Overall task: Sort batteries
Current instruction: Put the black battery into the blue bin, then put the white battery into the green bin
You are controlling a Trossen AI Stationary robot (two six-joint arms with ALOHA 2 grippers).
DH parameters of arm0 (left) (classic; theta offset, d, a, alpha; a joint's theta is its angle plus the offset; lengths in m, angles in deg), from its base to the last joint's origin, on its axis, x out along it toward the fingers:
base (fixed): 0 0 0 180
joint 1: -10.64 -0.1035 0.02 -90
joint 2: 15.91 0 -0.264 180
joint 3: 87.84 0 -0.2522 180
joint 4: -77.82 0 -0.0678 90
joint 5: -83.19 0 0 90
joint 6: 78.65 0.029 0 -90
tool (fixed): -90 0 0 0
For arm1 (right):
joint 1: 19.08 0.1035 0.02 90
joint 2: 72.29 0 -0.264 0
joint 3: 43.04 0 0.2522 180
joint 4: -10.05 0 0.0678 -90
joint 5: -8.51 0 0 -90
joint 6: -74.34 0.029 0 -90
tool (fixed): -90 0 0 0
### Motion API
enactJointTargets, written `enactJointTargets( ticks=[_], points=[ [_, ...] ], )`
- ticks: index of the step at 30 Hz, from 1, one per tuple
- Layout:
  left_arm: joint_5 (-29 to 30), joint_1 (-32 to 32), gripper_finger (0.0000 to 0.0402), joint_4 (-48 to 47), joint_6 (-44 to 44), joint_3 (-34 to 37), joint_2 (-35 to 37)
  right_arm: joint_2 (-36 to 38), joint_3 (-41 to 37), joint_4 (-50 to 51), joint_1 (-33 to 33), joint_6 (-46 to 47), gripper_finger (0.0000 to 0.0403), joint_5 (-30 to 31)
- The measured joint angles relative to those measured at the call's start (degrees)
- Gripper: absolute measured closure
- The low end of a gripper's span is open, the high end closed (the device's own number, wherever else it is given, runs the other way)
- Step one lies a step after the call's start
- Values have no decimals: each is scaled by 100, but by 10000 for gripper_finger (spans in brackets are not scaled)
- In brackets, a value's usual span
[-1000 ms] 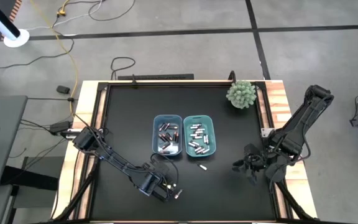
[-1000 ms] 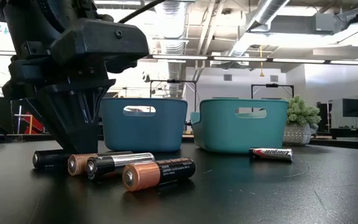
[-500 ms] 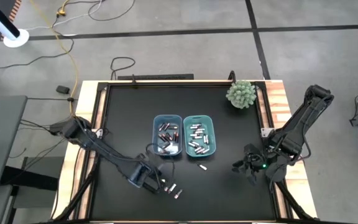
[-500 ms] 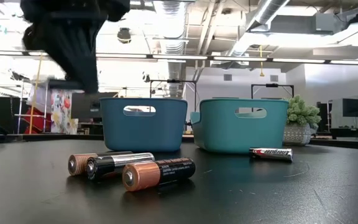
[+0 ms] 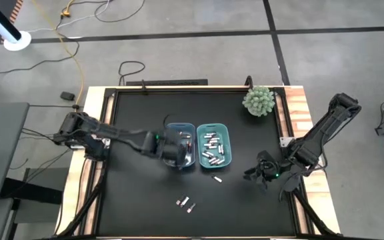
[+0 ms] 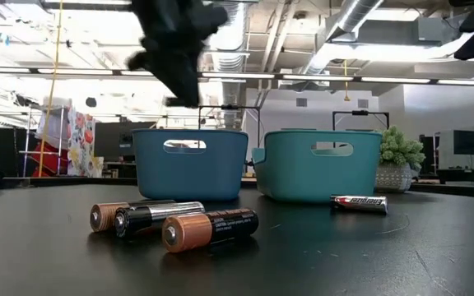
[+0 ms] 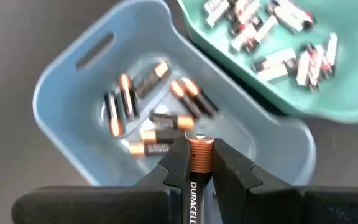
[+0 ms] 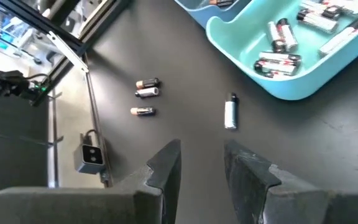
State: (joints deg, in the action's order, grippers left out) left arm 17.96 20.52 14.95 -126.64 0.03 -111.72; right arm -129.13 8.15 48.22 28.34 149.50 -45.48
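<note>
the left pincer pinches a dark battery with a copper end above the blue bin, where other batteries lie, while the right pincer hangs spread over the table near a silver battery beside the teal bin.
</note>
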Motion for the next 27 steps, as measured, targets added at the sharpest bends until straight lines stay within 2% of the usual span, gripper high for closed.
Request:
enactJointTargets(
  ticks=[6, 15, 27],
  points=[
    [-570, -746, 359, 253, 290, -7, -126, -339, 0, -237, 9, 60, 266, -2],
    [-532, -818, 352, 530, 39, -5, -416, -1096, 0, -848, 11, 153, 266, -62],
    [-807, -810, 277, 612, 6, -11, -725, -1541, 0, -1147, 22, 151, 266, -219]
  ],
)
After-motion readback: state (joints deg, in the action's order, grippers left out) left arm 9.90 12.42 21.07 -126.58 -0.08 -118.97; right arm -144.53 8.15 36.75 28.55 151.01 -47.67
